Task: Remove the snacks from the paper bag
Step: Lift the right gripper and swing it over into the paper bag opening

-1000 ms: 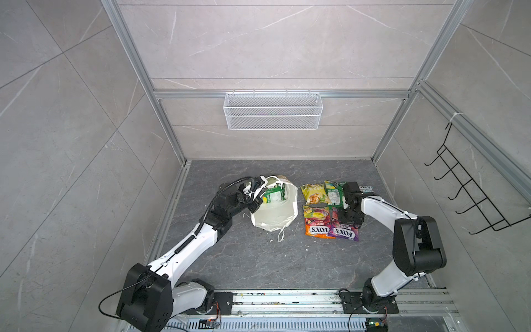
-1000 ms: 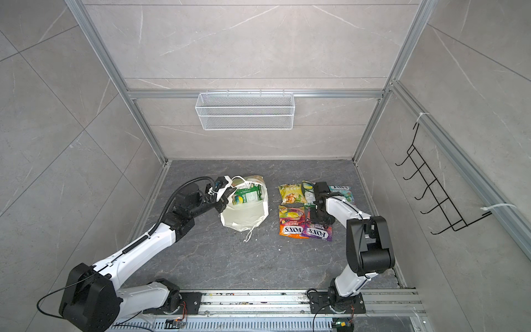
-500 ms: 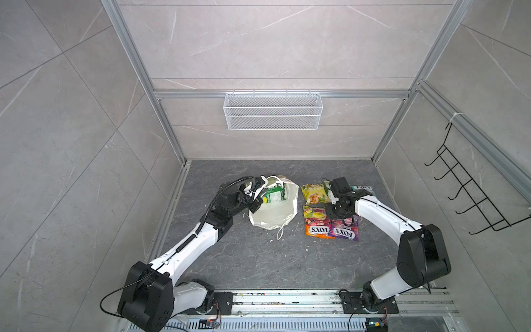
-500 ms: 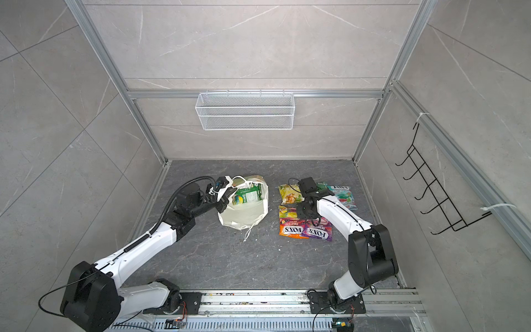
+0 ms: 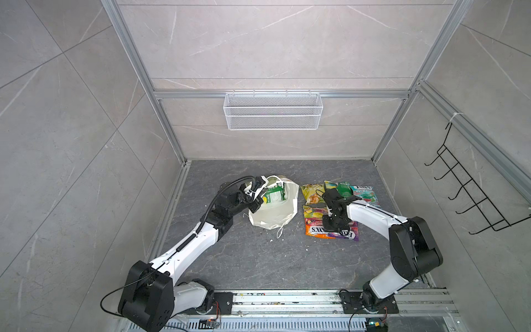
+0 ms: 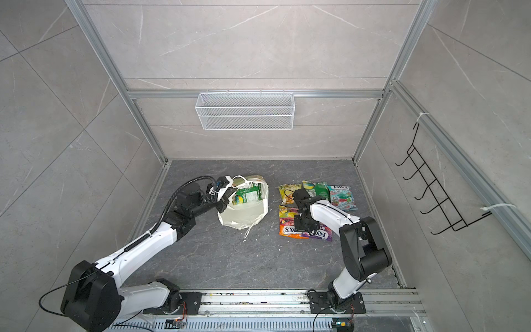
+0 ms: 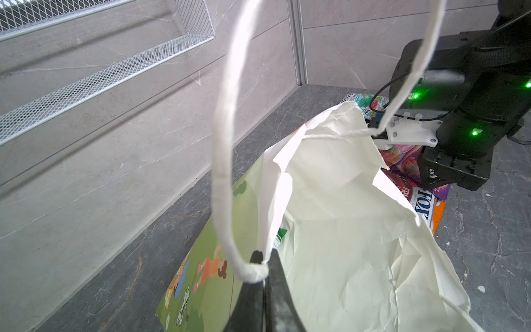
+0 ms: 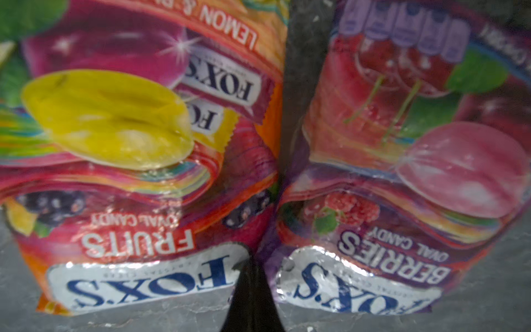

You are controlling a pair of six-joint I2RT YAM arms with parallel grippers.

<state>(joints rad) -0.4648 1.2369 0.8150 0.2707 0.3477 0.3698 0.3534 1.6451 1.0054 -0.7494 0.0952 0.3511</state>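
One green packet (image 5: 274, 196) is sitting inside the paper bag (image 5: 273, 214), which is slumping around the middle of the tabletop (image 5: 258, 258), somewhat nearer the far edge, with its mouth gaping upward. Five more snacks are lying flat between the bag and the right edge, among them the orange candy bag (image 8: 129, 201) and the purple candy bag (image 8: 402, 186). To my eye the packet in the bag is looking light, glossy and slippery, puffed and crinkly rather than stiff. I am guessing a pinch on its flat sealed edge is going to serve better than a squeeze across the belly. The bag itself is looking thin and creased, likely to tear if pulled hard. The left end effector (image 7: 263, 266) is pinching fully closed on the bag's rim where the cord handle (image 7: 221, 161) is rooted, propping the mouth open. The right end effector (image 8: 253, 290) is hanging fully closed, nothing showing between its jaws, just over the gap between the orange and purple bags; whether it is touching them I cannot tell
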